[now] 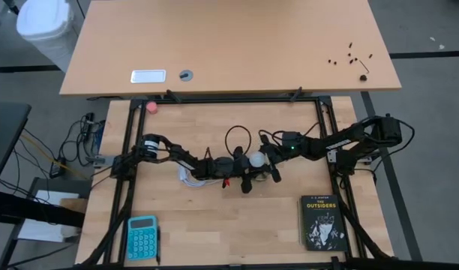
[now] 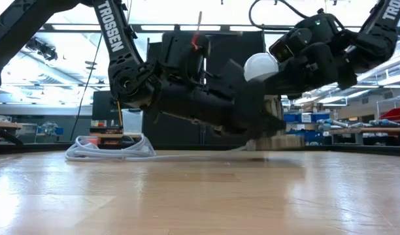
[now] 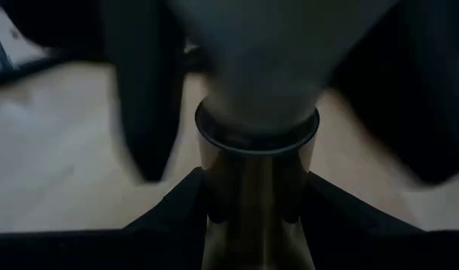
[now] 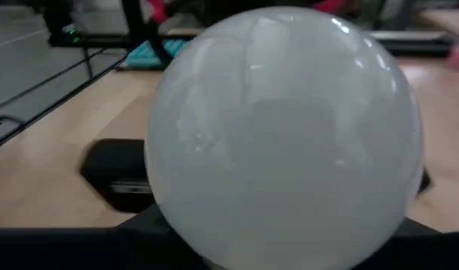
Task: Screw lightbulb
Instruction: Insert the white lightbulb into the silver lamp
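Observation:
The white lightbulb (image 1: 257, 159) stands at mid-table with its narrow neck (image 3: 263, 90) down in the mouth of a metallic socket (image 3: 256, 172). The socket's round base (image 2: 275, 140) is at the tabletop. My left gripper (image 1: 247, 174) reaches in from the table's left and is shut on the socket. My right gripper (image 1: 265, 158) comes from the right and is shut on the lightbulb, whose frosted globe (image 4: 282, 142) fills the right wrist view. My left gripper pinches the socket's metal barrel (image 3: 214, 187) between its two fingers, just below the socket's rim. The fingers come nearly level from the table's left. The socket stands upright, its base low at the table. My right gripper holds the bulb's globe (image 2: 260, 65) between its two fingers (image 3: 139, 97), one on each side. It comes from the table's right, slanting slightly down. The bulb stands upright with its neck in the socket's mouth (image 3: 256, 124).
A coiled white cord (image 2: 108, 149) lies on the table left of the socket. A black book (image 1: 322, 222) lies near the front right, a blue calculator (image 1: 142, 237) at the front left, and a pink ball (image 1: 151, 107) at the far left.

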`<action>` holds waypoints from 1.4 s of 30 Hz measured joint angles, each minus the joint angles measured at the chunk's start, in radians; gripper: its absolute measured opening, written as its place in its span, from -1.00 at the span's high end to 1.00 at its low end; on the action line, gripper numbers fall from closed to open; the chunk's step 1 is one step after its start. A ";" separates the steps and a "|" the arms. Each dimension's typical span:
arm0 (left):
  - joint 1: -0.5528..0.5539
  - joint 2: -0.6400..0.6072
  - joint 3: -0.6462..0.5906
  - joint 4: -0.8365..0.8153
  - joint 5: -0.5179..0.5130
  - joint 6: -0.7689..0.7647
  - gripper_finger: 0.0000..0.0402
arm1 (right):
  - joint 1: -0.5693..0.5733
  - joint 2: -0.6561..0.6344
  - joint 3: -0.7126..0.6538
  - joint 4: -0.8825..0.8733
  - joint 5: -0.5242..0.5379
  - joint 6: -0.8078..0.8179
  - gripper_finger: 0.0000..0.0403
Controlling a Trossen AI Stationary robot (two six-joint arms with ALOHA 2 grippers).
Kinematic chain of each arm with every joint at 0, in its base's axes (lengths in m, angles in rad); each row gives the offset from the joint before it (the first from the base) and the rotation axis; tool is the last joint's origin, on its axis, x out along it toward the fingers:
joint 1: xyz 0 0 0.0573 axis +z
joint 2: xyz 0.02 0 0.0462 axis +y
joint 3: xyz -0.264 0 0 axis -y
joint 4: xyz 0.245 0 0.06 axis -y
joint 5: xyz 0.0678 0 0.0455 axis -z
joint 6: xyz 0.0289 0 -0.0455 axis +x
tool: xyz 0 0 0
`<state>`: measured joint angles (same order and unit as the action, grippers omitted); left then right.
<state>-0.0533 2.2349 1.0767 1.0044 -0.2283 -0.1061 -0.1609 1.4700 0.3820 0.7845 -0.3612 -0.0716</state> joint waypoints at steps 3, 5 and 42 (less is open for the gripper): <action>-0.008 0.000 0.000 0.046 -0.016 0.029 0.15 | 0.024 -0.001 -0.022 0.066 0.067 0.010 -0.01; -0.008 0.000 0.000 0.050 -0.018 0.035 0.15 | 0.035 -0.001 -0.025 0.063 0.095 0.012 -0.01; -0.019 -0.001 0.002 -0.040 -0.117 -0.030 0.15 | 0.216 -0.065 -0.025 -0.070 0.555 0.125 -0.57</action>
<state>-0.0719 2.2337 1.0790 0.9642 -0.3449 -0.1364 0.0551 1.4053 0.3569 0.7149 0.1942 0.0533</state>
